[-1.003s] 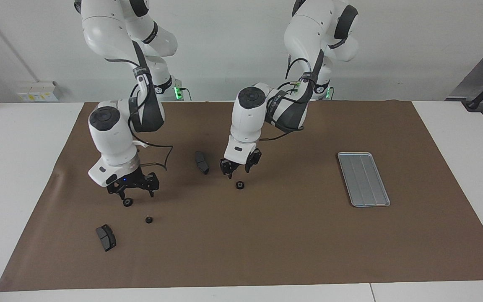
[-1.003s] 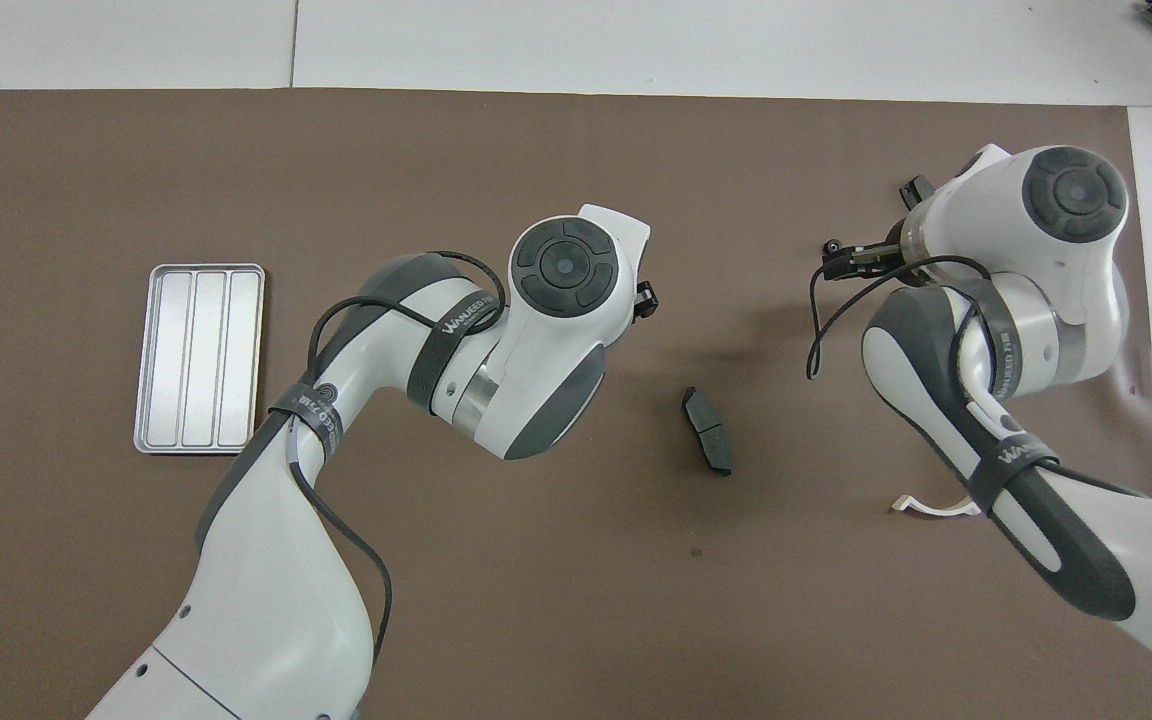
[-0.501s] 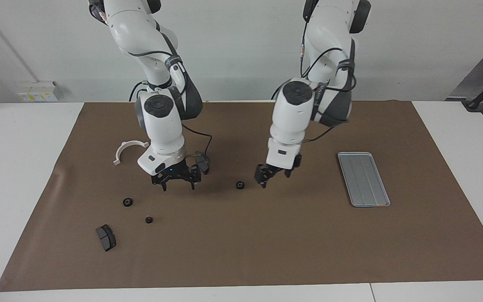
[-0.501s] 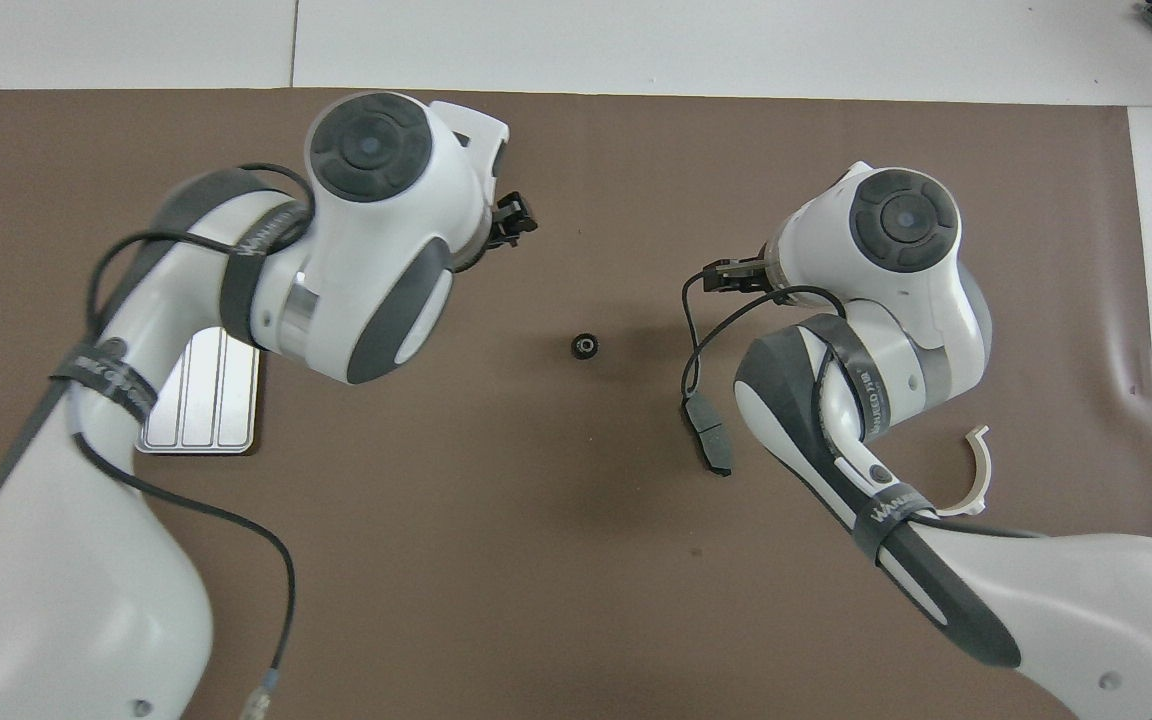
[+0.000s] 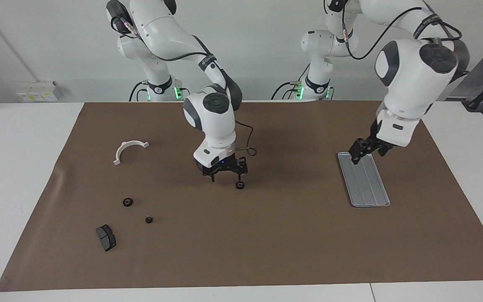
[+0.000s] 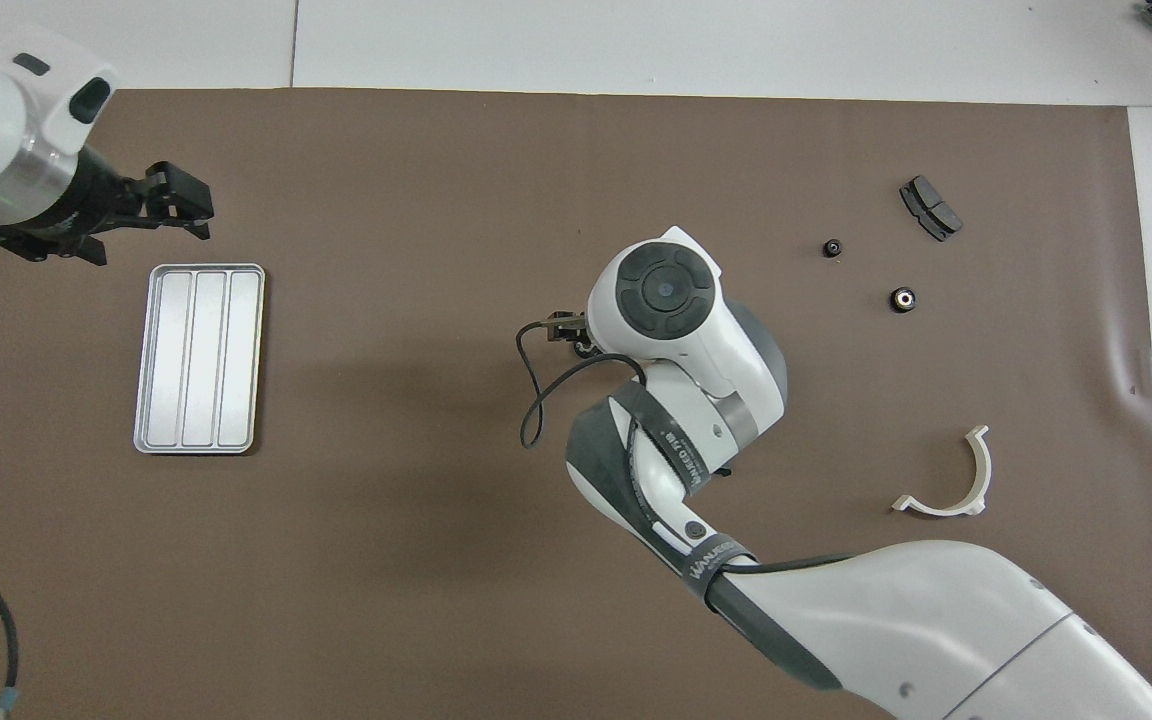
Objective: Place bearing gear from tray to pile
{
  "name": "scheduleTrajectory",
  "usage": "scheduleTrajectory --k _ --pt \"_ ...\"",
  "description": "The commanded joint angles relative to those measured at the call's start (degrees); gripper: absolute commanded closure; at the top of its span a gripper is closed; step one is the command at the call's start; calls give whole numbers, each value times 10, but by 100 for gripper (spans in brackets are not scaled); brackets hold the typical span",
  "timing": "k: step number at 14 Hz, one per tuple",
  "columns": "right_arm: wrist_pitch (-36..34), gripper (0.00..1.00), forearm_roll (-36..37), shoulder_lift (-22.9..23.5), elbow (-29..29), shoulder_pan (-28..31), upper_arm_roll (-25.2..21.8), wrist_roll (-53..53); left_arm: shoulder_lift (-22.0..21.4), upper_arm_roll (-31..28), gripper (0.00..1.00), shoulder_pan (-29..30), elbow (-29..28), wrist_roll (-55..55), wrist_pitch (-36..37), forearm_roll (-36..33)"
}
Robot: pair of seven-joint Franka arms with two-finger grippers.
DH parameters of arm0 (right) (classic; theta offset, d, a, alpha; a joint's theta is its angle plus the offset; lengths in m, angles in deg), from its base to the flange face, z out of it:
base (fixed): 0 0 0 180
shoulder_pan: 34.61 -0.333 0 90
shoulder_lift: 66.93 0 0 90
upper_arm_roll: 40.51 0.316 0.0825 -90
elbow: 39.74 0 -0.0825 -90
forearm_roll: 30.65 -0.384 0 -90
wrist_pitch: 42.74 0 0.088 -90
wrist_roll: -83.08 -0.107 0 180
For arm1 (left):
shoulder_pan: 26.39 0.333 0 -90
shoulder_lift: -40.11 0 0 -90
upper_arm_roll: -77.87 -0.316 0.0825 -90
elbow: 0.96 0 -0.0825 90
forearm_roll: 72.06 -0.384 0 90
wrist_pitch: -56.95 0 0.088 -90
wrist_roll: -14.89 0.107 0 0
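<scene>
Gear (image 5: 239, 185) lies mid-mat, off tray (image 5: 352, 157), short of pile; right gripper (image 5: 226, 176) hovers wide over it, left gripper (image 5: 365, 153) wide over tray.

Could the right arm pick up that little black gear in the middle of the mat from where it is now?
Probably yes. The right pincer hangs open directly above the bearing gear, which lies alone on the brown mat with nothing beside it. The left pincer is away over the tray.
</scene>
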Motion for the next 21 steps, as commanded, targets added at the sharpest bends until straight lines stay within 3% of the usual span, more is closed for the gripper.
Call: scheduleTrajectory --k 1,3,6,13,21 --pt "5 0 36 45 -31 -8 0 -33 -57 6 0 32 -44 29 37 -2" --pt "21 0 37 50 -30 -20 -2 -35 -87 5 0 46 -76 31 40 -3" --pt "22 0 39 49 -27 -14 -2 -35 -88 5 0 48 -79 33 34 -3" --pt "17 36 38 49 -15 -12 -1 -33 -92 5 0 48 -78 121 31 -3" --pt "18 43 37 49 -10 -15 0 -34 -92 7 0 48 -84 150 -4 1"
